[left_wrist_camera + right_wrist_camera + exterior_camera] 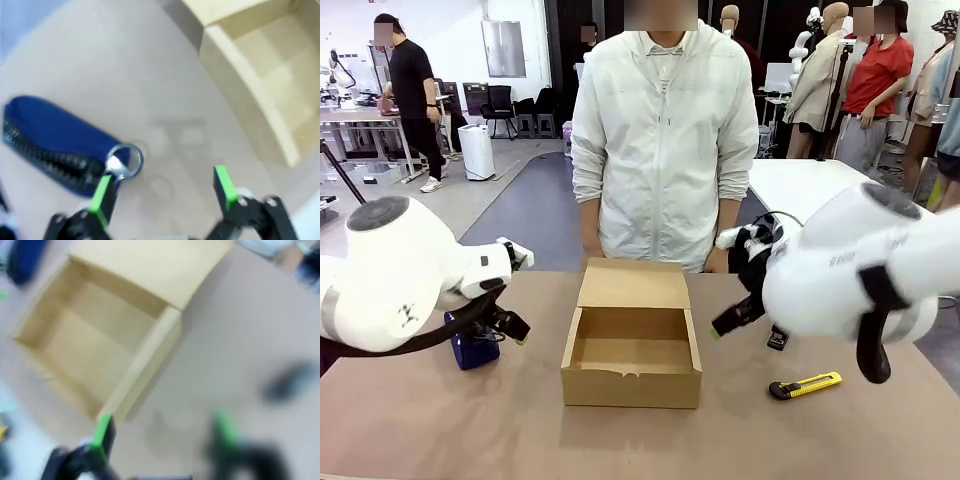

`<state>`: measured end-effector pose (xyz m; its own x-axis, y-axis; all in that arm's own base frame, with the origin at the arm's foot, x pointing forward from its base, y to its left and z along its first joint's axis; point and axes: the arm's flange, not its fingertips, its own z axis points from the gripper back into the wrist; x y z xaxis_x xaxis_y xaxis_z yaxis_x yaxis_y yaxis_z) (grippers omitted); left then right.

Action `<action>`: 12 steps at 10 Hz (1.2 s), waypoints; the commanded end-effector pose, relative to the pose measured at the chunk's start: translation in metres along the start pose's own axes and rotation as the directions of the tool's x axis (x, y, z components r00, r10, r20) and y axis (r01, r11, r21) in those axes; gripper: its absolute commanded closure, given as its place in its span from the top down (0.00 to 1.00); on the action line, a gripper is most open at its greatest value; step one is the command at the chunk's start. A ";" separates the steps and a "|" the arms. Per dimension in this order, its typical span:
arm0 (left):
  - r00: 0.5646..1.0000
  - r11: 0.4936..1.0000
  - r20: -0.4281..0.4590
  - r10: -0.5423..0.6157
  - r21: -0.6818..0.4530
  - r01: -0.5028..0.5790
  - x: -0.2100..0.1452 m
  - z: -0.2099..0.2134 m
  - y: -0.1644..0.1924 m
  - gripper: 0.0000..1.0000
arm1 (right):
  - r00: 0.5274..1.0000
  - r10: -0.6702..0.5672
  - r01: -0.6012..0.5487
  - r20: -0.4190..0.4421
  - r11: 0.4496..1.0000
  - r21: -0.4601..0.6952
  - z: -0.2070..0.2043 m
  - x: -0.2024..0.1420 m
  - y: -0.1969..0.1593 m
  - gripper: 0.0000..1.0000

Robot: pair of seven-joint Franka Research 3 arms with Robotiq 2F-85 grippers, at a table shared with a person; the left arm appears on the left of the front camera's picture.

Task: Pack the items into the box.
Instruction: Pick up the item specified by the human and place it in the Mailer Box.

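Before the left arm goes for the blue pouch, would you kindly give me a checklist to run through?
1. Box lid open, inside empty: ok.
2. Left gripper open: ok.
3. Left gripper centred over blue pouch: not ok, the pouch lies off to one side.
4. Right gripper open, holding nothing: ok.
5. Table between pouch and box free of things: ok.
6. Person's hands out of the box: ok.
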<state>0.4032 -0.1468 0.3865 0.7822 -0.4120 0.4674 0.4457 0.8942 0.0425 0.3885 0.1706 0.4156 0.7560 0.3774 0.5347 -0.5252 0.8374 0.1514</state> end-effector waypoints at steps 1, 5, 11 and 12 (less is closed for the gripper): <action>0.988 0.959 -0.070 0.140 -0.239 -0.153 0.009 0.070 0.019 1.00 | 0.963 -0.268 0.258 0.043 0.952 0.163 0.080 0.013 -0.032 1.00; 0.850 0.611 0.203 0.486 -0.774 -0.165 -0.045 0.174 0.115 1.00 | 0.894 -0.427 0.328 0.133 0.828 0.455 0.188 -0.043 -0.097 1.00; 0.419 0.404 0.213 0.883 -0.799 -0.445 -0.197 0.169 0.239 1.00 | 0.454 -0.841 0.559 0.295 0.527 0.641 0.233 -0.204 -0.200 1.00; 0.455 0.409 0.213 0.865 -0.825 -0.391 -0.182 0.209 0.275 1.00 | 0.526 -0.795 0.548 0.301 0.588 0.595 0.292 -0.157 -0.221 1.00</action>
<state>0.2901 0.2272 0.4759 0.6263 0.6627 0.4106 0.1907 0.3805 -0.9049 0.2641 -0.2154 0.5181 0.6761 -0.6435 0.3588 -0.0820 0.4182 0.9046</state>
